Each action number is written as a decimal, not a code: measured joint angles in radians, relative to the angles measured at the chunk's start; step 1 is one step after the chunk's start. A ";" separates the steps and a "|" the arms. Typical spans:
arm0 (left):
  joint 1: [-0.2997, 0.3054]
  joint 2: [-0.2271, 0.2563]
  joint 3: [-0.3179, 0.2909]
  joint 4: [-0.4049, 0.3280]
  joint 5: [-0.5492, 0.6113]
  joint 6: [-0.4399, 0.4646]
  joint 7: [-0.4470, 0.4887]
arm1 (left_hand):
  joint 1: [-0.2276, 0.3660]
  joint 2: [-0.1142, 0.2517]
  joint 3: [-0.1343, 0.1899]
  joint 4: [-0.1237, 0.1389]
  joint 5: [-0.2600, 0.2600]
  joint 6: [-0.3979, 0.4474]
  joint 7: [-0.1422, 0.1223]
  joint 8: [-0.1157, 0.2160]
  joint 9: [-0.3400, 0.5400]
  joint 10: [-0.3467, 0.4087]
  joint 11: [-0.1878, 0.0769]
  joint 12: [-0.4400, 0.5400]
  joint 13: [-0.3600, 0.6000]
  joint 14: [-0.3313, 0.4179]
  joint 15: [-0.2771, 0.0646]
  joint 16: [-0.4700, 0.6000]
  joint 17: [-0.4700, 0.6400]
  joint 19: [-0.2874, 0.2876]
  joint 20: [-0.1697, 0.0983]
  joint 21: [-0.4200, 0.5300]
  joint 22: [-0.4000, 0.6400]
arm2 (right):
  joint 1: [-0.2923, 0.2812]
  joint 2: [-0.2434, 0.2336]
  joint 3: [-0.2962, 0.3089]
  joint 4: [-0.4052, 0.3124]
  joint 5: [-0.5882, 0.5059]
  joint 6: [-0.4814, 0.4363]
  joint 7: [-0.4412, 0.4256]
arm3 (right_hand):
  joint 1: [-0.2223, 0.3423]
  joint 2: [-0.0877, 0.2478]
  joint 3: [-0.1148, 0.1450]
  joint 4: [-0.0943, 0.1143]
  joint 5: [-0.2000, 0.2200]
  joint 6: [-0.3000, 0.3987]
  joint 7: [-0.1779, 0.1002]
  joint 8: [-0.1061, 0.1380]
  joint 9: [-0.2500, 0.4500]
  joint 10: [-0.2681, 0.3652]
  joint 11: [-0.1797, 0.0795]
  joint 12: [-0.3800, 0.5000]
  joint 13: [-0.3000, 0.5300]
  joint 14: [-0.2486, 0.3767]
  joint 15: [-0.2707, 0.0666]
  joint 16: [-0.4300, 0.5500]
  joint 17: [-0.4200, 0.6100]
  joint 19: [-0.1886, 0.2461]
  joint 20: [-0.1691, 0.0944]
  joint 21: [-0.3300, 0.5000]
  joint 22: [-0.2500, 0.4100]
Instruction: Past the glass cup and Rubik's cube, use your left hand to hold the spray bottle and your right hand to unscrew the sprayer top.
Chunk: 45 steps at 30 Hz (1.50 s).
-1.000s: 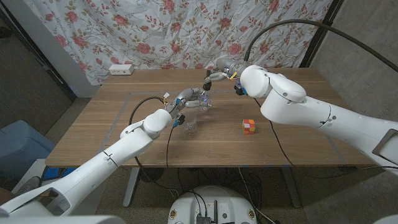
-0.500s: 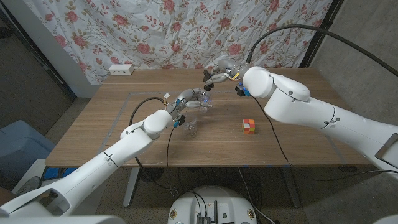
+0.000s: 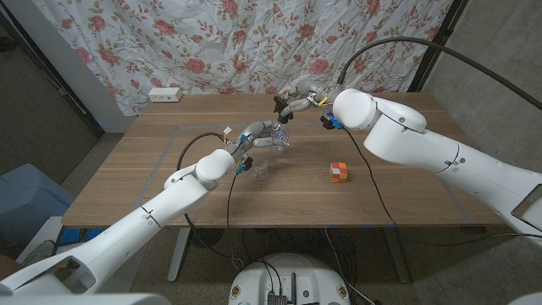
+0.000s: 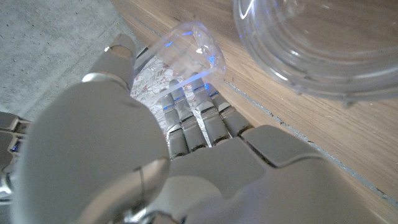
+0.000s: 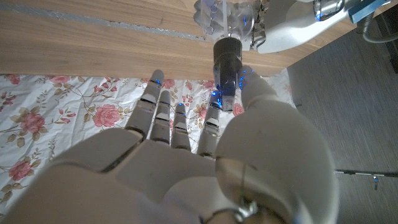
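**Two hands on the bottle, top ready to turn**

The robot is at the twisting part of the job. The spray bottle [image 3: 279,135] is held up above the wooden table [image 3: 406,195], past the glass cup [image 3: 261,172] and the Rubik's cube [image 3: 339,172]. The cup is close to the left arm, and the cube sits off to the right, well apart from the bottle.

The left hand [image 3: 258,135] is wrapped around the clear body of the bottle, with its fingers closed on it. From the left wrist view you can see the clear plastic right against those fingers [image 4: 189,118].

The right hand [image 3: 298,103] is up at the sprayer top [image 5: 227,65]. Its thumb and fingers are at the dark top, still part open.

I think the top is not off yet, because it sits right on the bottle neck. Next, the right hand needs to turn the top round and round. The left hand must hold tight so the bottle does not spin along or tip over.
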 measured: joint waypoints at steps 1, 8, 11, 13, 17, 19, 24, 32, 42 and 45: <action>-0.001 0.000 0.000 0.001 0.000 -0.001 -0.001 | 0.000 0.000 0.000 0.000 0.000 0.000 0.000 0.000 0.000 0.000 0.000 0.000 0.000 0.000 0.000 0.000 0.000 0.000 0.000 0.000 0.000 | -0.001 0.000 0.002 0.001 0.004 0.003 -0.002 | 0.002 0.002 0.001 0.001 0.000 0.005 -0.005 0.004 0.000 0.001 -0.001 0.000 0.000 0.000 0.000 0.000 0.000 0.000 0.000 -0.003 0.000; -0.007 -0.002 0.002 0.007 -0.002 -0.005 -0.007 | 0.000 0.000 -0.001 0.001 0.000 0.000 0.000 0.000 -0.001 0.000 0.000 0.000 0.000 0.000 0.000 -0.004 0.000 0.000 0.000 0.000 0.000 | -0.010 0.001 0.022 0.011 0.027 0.024 -0.018 | 0.029 0.018 0.005 0.005 0.000 0.044 -0.051 0.014 0.000 0.004 -0.015 0.000 0.000 -0.005 -0.005 0.000 0.006 -0.004 -0.004 -0.004 0.000; -0.010 -0.003 0.004 0.010 -0.003 -0.006 -0.010 | 0.000 0.000 -0.001 0.001 0.000 0.000 0.000 0.000 -0.002 0.000 0.000 -0.002 0.000 0.000 0.000 -0.004 0.000 0.000 0.000 0.000 0.000 | -0.014 0.001 0.030 0.014 0.035 0.031 -0.025 | 0.039 0.028 0.007 0.007 0.004 0.064 -0.071 0.016 -0.001 0.012 -0.022 0.000 0.000 -0.008 -0.010 0.005 0.009 -0.008 -0.008 -0.004 0.000; -0.011 -0.004 0.004 0.011 -0.004 -0.006 -0.012 | 0.000 0.000 -0.001 0.001 0.000 0.000 0.000 0.000 -0.002 0.004 -0.004 -0.007 0.000 0.000 0.000 -0.004 0.005 0.000 0.000 0.000 0.000 | -0.016 0.000 0.034 0.015 0.039 0.036 -0.029 | 0.045 0.035 0.010 0.004 0.006 0.073 -0.080 0.022 -0.001 0.016 -0.026 0.004 0.000 -0.005 -0.013 0.006 0.013 -0.011 -0.011 -0.004 0.000; -0.015 -0.005 0.007 0.014 -0.004 -0.006 -0.012 | 0.000 0.000 0.000 0.000 0.000 0.000 0.000 0.000 -0.001 0.004 -0.004 -0.007 0.002 0.000 0.000 -0.004 0.005 0.000 0.000 0.000 0.000 | -0.016 0.000 0.034 0.015 0.049 0.050 -0.037 | 0.058 0.047 0.012 0.004 0.006 0.096 -0.103 0.027 -0.001 0.024 -0.034 0.008 0.002 -0.007 -0.022 0.010 0.018 -0.011 -0.011 -0.004 0.000; -0.016 -0.005 0.008 0.014 -0.004 -0.006 -0.012 | 0.000 0.000 0.002 -0.002 0.000 0.000 0.000 0.000 -0.001 0.005 -0.005 -0.007 0.005 0.000 0.000 -0.004 0.005 0.000 0.000 0.000 0.000 | -0.016 0.000 0.034 0.015 0.054 0.057 -0.041 | 0.061 0.050 0.014 0.002 0.006 0.105 -0.112 0.033 -0.001 0.027 -0.037 0.008 0.003 -0.003 -0.025 0.010 0.019 -0.011 -0.011 -0.004 0.000; -0.017 -0.006 0.011 0.014 -0.006 -0.006 -0.022 | 0.000 0.000 0.002 -0.002 0.000 0.000 0.000 0.000 -0.001 0.009 -0.002 -0.007 0.005 0.000 0.000 -0.004 0.005 0.000 0.000 0.000 0.000 | -0.038 -0.006 0.066 0.023 0.065 0.073 -0.051 | 0.085 0.059 0.015 0.001 0.010 0.139 -0.120 0.045 0.002 0.031 -0.049 0.008 0.003 -0.007 -0.029 0.013 0.023 -0.016 -0.016 -0.004 0.000; -0.018 -0.007 0.014 0.011 -0.007 0.002 -0.023 | 0.000 0.000 0.002 -0.002 0.000 0.000 0.000 0.000 -0.001 0.009 -0.002 -0.007 0.005 0.000 0.000 -0.004 0.005 0.000 0.000 0.000 0.000 | -0.054 -0.010 0.084 0.025 0.080 0.094 -0.061 | 0.102 0.063 0.018 -0.002 0.010 0.196 -0.120 0.059 0.001 0.039 -0.064 0.008 0.003 -0.009 -0.031 0.020 0.032 -0.016 -0.016 -0.004 0.000; -0.020 -0.007 0.018 0.008 -0.007 0.009 -0.025 | 0.000 0.000 0.002 -0.002 -0.006 0.000 0.000 0.000 -0.001 0.009 -0.002 -0.008 0.005 0.000 0.000 -0.004 0.005 0.000 0.000 0.000 0.000 | -0.074 -0.015 0.106 0.024 0.093 0.110 -0.079 | 0.131 0.044 0.018 -0.002 0.014 0.256 -0.115 0.082 0.001 0.051 -0.076 0.008 0.000 -0.005 -0.034 0.028 0.042 -0.016 -0.016 -0.004 0.000; -0.021 -0.007 0.020 0.008 -0.007 0.009 -0.025 | 0.000 0.000 0.002 -0.002 -0.007 0.000 0.000 0.000 -0.001 0.009 -0.002 -0.010 0.005 0.000 0.000 -0.004 0.005 0.000 0.000 0.000 0.000 | -0.075 -0.015 0.107 0.024 0.096 0.111 -0.085 | 0.138 0.051 0.018 -0.002 0.014 0.273 -0.115 0.089 0.003 0.056 -0.081 0.008 0.000 -0.005 -0.034 0.032 0.046 -0.016 -0.016 -0.004 0.000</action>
